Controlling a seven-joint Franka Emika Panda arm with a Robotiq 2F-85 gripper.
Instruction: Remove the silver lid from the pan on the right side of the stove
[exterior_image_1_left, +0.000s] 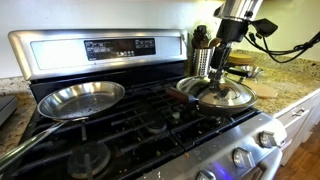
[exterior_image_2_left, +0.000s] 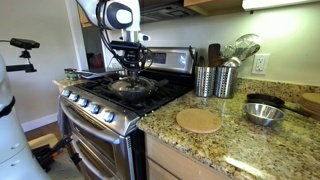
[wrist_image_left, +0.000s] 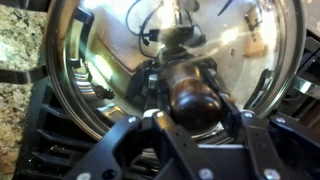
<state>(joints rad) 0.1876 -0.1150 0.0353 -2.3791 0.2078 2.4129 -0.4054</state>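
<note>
Lid on pan, right side of stove; jaws spread around the knob.

The silver lid (exterior_image_1_left: 228, 96) lies flat on the pan (exterior_image_1_left: 200, 104), dome and knob (wrist_image_left: 195, 95) facing up. It is round, so it has no long axis. Both sit on the right side of the stove (exterior_image_1_left: 60, 50), with a silver skillet (exterior_image_1_left: 80, 98) on the left. The arm (exterior_image_1_left: 238, 12) drops near-vertical in both exterior views, with the gripper (exterior_image_1_left: 222, 80) centred over the lid. In the wrist view the jaws are apart, one on each side of the knob; I can't tell if they touch it.
</note>
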